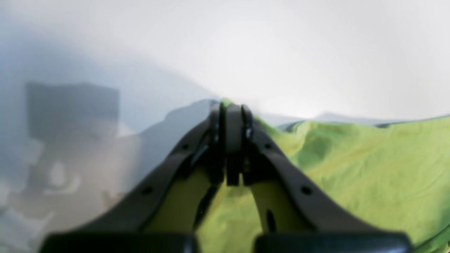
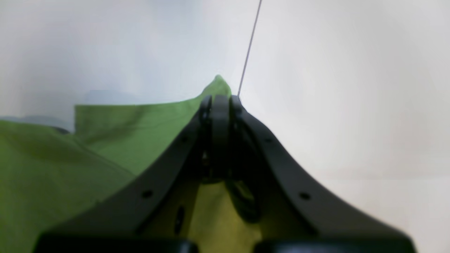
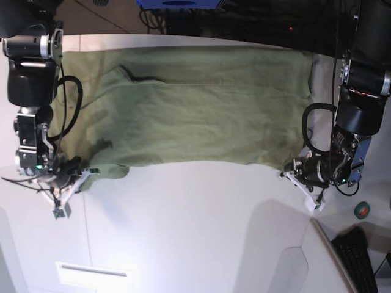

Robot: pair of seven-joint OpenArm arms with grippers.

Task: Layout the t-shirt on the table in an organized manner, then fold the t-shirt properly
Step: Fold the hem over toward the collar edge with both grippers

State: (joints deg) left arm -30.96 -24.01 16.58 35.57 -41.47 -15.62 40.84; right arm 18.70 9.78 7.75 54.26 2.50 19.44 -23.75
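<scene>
The olive-green t-shirt (image 3: 195, 110) lies spread across the far half of the white table (image 3: 195, 226), its near edge running left to right. My left gripper (image 3: 287, 170) is shut on the shirt's near corner at the right of the base view. In the left wrist view its closed jaws (image 1: 232, 109) pinch the cloth (image 1: 369, 165). My right gripper (image 3: 84, 174) is shut on the near corner at the left of the base view. In the right wrist view it (image 2: 219, 100) pinches a raised peak of the shirt (image 2: 116, 140) beside the table's seam line (image 2: 249, 45).
A black keyboard (image 3: 360, 256) and a small green and red object (image 3: 362, 210) lie off the table's curved edge at the lower right. A blurred grey shadow of the arm shows in the left wrist view. A blue object (image 3: 177, 3) and cables sit beyond the far edge.
</scene>
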